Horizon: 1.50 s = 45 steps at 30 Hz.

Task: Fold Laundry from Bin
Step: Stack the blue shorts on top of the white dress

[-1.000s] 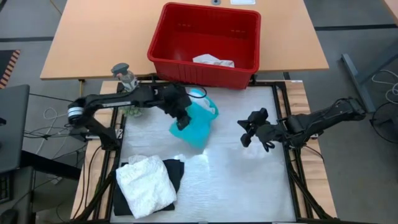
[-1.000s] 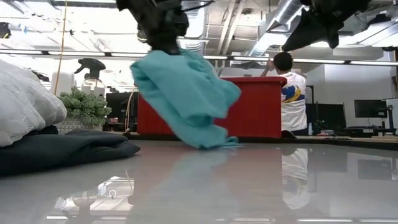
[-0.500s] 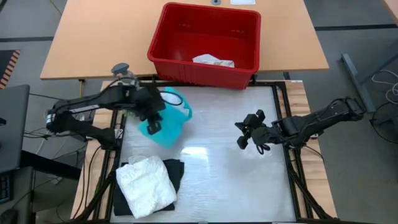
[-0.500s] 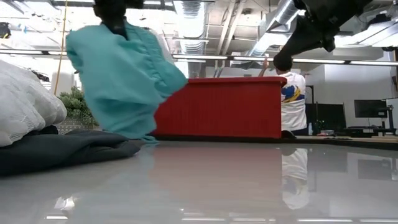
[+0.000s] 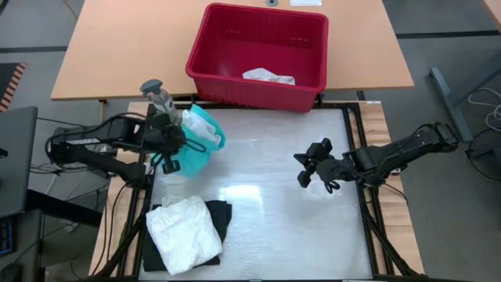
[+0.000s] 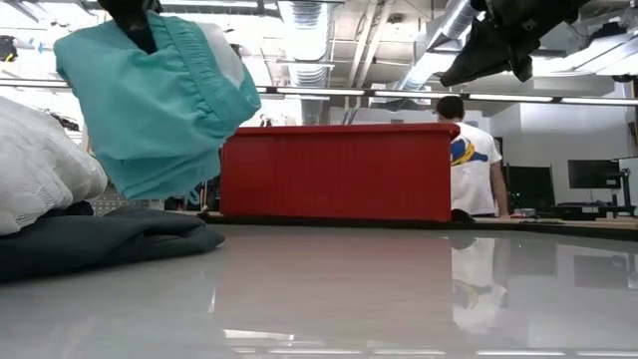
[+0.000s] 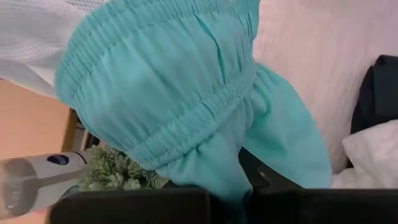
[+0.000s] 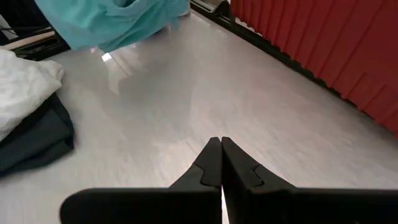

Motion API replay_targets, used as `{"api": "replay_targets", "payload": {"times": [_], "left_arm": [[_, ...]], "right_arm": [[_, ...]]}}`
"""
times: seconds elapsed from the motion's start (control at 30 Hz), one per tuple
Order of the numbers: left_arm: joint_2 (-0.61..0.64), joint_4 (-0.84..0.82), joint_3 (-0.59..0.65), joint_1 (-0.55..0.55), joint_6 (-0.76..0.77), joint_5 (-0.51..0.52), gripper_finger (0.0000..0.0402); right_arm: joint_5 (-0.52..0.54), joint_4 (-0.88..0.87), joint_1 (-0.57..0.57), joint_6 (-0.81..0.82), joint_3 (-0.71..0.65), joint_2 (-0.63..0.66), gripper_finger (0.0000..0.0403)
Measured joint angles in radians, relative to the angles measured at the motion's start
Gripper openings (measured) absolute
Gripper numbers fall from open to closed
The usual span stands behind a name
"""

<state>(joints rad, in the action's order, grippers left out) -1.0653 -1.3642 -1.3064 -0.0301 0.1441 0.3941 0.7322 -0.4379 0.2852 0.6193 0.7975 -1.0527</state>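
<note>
I had the left end effector (image 5: 166, 143) clenched on the bunched teal garment (image 5: 197, 139) hanging beside the plant (image 7: 118, 171), which I feared it might snag, while the right end effector (image 8: 221, 163) hovered closed and empty.

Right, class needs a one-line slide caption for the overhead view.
Left gripper lifts a teal garment beside folded white and black laundry; the right gripper waits, jaws shut, below the red bin.

Bare table (image 5: 266, 204) fills the frame's centre, hemmed by the red bin (image 5: 258, 47) above and folded white-on-black laundry (image 5: 185, 233) lower left.
</note>
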Motion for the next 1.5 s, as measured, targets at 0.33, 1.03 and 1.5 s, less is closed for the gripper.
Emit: {"api": "replay_targets", "payload": {"times": [0.33, 1.03, 1.5], "left_arm": [[-0.001, -0.014, -0.020, -0.307, -0.058, 0.311, 0.0000], [-0.128, 0.094, -0.022, -0.592, -0.328, 0.403, 0.0000], [-0.276, 0.269, -0.136, -0.702, -0.397, 0.562, 0.0000]], "right_arm": [[-0.004, 0.056, 0.010, 0.007, 0.000, 0.000, 0.0025], [0.002, 0.494, 0.088, 0.046, 0.000, -0.121, 0.0025], [0.001, 0.700, 0.132, 0.061, 0.000, -0.293, 0.0025]]}}
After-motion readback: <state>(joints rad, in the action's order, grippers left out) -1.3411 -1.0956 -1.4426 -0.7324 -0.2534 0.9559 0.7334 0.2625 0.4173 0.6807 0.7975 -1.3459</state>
